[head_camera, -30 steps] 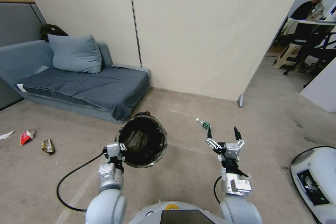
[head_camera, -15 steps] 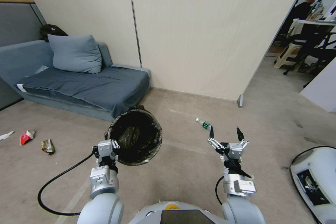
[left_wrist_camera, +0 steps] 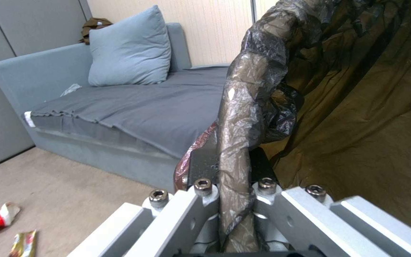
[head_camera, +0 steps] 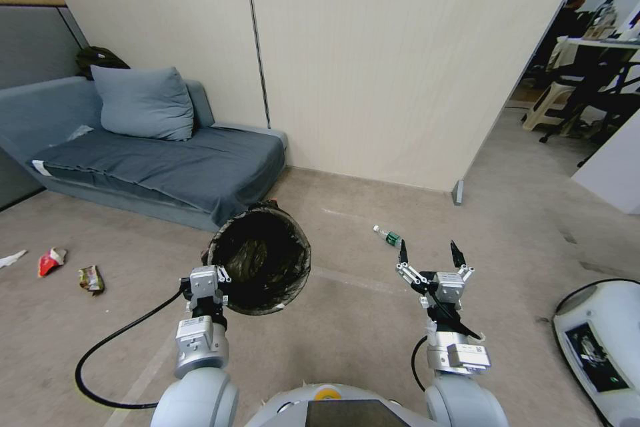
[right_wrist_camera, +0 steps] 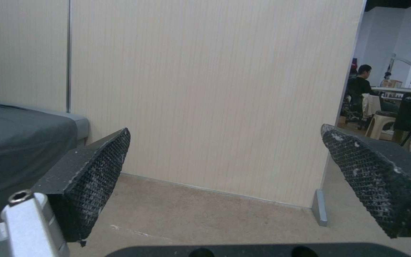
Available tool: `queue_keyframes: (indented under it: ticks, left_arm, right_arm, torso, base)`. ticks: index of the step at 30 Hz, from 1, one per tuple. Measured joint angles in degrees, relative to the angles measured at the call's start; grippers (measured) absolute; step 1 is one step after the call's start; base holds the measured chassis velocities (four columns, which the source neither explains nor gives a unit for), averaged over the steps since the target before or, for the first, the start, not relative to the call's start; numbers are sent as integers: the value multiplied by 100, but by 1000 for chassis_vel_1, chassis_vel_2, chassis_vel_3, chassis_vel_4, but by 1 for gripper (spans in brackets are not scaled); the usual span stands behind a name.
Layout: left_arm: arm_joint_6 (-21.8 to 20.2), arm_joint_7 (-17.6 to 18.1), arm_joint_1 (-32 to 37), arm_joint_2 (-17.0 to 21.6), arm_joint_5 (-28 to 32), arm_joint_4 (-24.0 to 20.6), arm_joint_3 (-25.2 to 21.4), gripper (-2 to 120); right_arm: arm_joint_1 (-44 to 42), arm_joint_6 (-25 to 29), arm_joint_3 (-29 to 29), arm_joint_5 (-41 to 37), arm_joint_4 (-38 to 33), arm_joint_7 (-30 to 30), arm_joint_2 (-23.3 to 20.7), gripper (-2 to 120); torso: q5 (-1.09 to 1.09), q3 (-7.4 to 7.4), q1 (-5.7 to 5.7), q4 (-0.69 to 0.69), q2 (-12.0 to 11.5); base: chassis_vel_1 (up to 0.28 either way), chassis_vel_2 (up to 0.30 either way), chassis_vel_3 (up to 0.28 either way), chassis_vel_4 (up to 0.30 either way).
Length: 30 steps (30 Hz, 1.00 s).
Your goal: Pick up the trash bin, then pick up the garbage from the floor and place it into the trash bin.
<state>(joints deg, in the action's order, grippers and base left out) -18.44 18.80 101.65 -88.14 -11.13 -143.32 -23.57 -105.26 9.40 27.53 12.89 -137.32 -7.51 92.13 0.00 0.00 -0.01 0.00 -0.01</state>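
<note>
The trash bin [head_camera: 259,260], lined with a black bag, hangs tilted above the floor with its dark mouth turned up toward the head camera. My left gripper [head_camera: 208,276] is shut on its near rim. In the left wrist view the bag-covered rim [left_wrist_camera: 236,135] runs between the fingers of the left gripper [left_wrist_camera: 234,194]. Garbage lies on the floor at the far left: a red wrapper [head_camera: 51,260], a yellow-brown wrapper [head_camera: 91,278] and a white scrap [head_camera: 12,257]. A small plastic bottle [head_camera: 387,236] lies just beyond my right gripper [head_camera: 428,255], which is open and holds nothing, its pads [right_wrist_camera: 96,175] spread wide.
A blue-grey sofa [head_camera: 153,160] stands behind the bin against the beige wall [head_camera: 373,67]. A black cable [head_camera: 100,360] loops in the air by my left arm. A white machine [head_camera: 600,347] sits at the right edge. An opening past the wall's end [head_camera: 457,192] leads to another room.
My left gripper lifted the bin a little higher, with barely any sideways movement. The right gripper drifted slightly down and right, still open.
</note>
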Motion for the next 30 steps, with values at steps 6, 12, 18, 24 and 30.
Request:
queue_keyframes:
  ticks: [6,12,18,24,30]
  left_arm:
    - [4,-9,-11,-29,-20,3,38,0]
    - [27,-9,-8,-48,-84,5,103,0]
    - [71,-12,18,-56,-141,7,156,0]
    - [83,-12,-28,-70,-194,8,265,0]
    - [92,-12,-12,-75,-203,8,256,0]
  right_arm:
    - [4,0,16,-2,10,10,0,100]
    - [9,0,15,-2,27,13,0,100]
    - [11,3,8,18,85,16,0,100]
    - [2,10,52,34,69,19,0,100]
    - [7,133,43,30,51,92,0,100]
  torso:
    - [0,1,1,-1,0]
    - [0,0,1,1,0]
    - [0,0,1,0,0]
    - [1,0,1,0,0]
    - [-1,1,1,-1,0]
  base:
    - [-154,154,148,-141]
    - [-120,127,134,-136]
    - [-112,99,97,-102]
    - [-119,117,108,-104]
    - [-112,111,109,-107]
